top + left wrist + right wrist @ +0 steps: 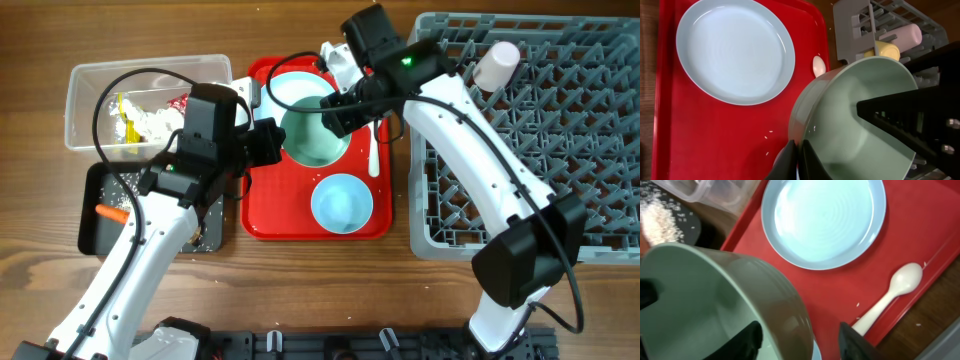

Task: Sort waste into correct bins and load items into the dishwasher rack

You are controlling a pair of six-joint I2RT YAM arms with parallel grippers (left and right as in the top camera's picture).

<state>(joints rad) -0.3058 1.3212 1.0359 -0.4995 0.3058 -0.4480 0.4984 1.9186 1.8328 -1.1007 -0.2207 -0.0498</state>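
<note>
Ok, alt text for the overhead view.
Both arms meet over a red tray, the left gripper pinching the rim of a pale green bowl while the right gripper straddles its opposite rim. A light blue plate, blue bowl and white spoon lie on the tray; a clear bin and black bin sit left, a grey rack right.

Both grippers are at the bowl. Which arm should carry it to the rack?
Right, probably. The right gripper straddles the bowl's rim and the rack lies on that side; the left gripper pinches the opposite rim, farther away.
</note>
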